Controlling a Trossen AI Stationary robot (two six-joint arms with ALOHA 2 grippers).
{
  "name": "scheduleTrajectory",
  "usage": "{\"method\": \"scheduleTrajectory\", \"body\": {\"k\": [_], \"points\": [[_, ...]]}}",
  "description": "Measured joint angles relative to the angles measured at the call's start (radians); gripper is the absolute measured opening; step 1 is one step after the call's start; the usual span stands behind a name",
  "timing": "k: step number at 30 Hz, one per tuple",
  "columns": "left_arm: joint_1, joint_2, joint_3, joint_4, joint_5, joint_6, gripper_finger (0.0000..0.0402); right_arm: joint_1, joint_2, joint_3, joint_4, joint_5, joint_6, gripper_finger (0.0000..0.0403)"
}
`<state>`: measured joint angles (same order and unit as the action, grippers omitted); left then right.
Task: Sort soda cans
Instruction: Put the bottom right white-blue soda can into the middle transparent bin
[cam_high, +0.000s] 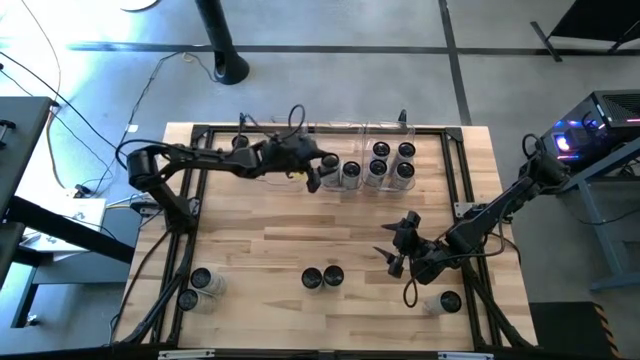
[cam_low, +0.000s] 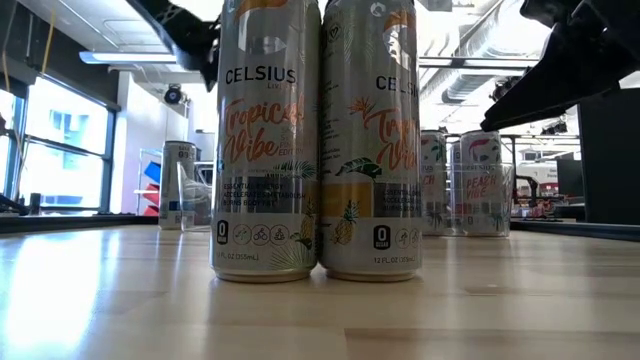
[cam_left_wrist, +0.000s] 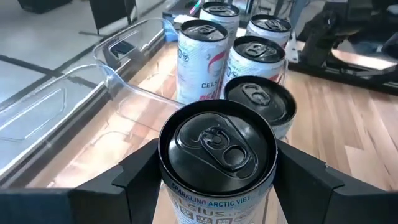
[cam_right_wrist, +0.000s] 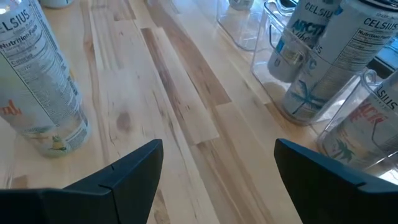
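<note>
gripping an upright arctic vibe can (cam_left_wrist: 217, 149) between its fingers, the left gripper (cam_high: 318, 172) is hovering at the table's 12 o'clock edge, with the clear bins (cam_high: 370, 130) and their standing cans (cam_high: 392, 162) lying toward 3 o'clock. the can's long axis is standing vertical. the right gripper (cam_high: 395, 245), jaws spread wide and empty, is waiting at 4 o'clock, nearer the can pair (cam_high: 322, 277) at 6 o'clock on the wooden table (cam_high: 270, 240). concrete floor is surrounding the rig.
</note>
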<state>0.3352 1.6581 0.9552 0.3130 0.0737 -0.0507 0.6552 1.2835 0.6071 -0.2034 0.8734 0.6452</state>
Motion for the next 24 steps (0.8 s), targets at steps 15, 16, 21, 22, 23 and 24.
{"method": "scheduleTrajectory", "body": {"k": [15,16,21,22,23,24], "points": [[-0.036,0.003,-0.071,0.075,0.028,0.060,0.0306,-0.062,0.000,0.000,0.005,0.001,-0.043,0.0302],[-0.036,0.003,-0.071,0.079,0.039,0.060,0.0309,-0.062,0.000,0.000,0.005,0.001,-0.043,0.0302],[-0.032,0.003,-0.071,0.147,0.103,0.054,0.0313,-0.058,0.000,0.000,0.005,-0.001,-0.043,0.0302],[-0.032,0.000,-0.071,0.151,0.109,0.055,0.0313,-0.052,0.000,0.000,0.005,0.000,-0.043,0.0302],[-0.032,-0.006,-0.071,0.149,0.112,0.055,0.0314,-0.044,0.000,0.000,0.005,0.001,-0.044,0.0302],[-0.032,-0.017,-0.071,0.150,0.114,0.060,0.0314,-0.035,0.000,0.000,0.005,0.007,-0.044,0.0302]]}}
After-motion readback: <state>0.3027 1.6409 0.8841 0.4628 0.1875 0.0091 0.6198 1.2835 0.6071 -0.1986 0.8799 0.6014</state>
